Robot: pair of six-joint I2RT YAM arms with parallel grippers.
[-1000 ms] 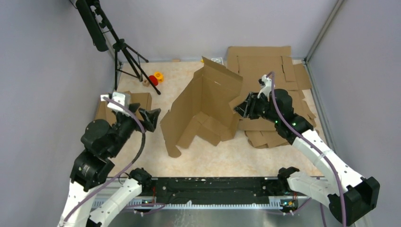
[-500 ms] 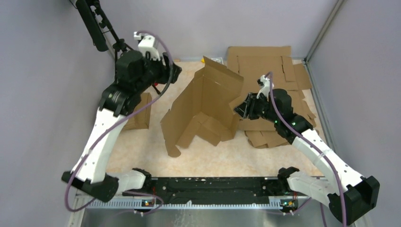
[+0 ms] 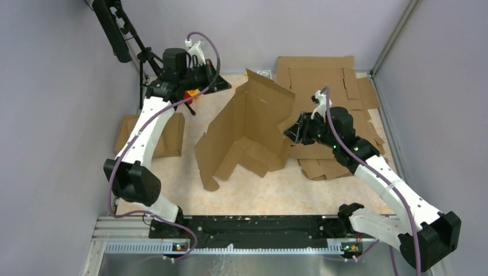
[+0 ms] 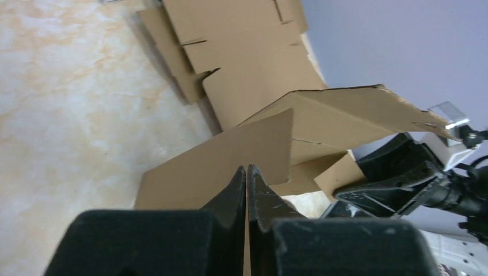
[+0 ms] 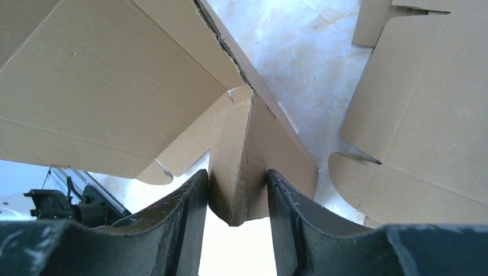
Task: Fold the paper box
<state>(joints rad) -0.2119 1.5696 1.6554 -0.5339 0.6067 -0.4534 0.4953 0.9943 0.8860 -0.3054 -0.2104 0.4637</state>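
Right pincer [image 5: 233, 192] is clamped on a doubled flap of the paper box [image 3: 247, 123], seemingly to prop the half-raised walls upright just ahead of its fingers. Left pincer [image 4: 246, 175] hovers with fingers pressed together on nothing. The box's tall panel stands beyond its tips, probably its next grip.
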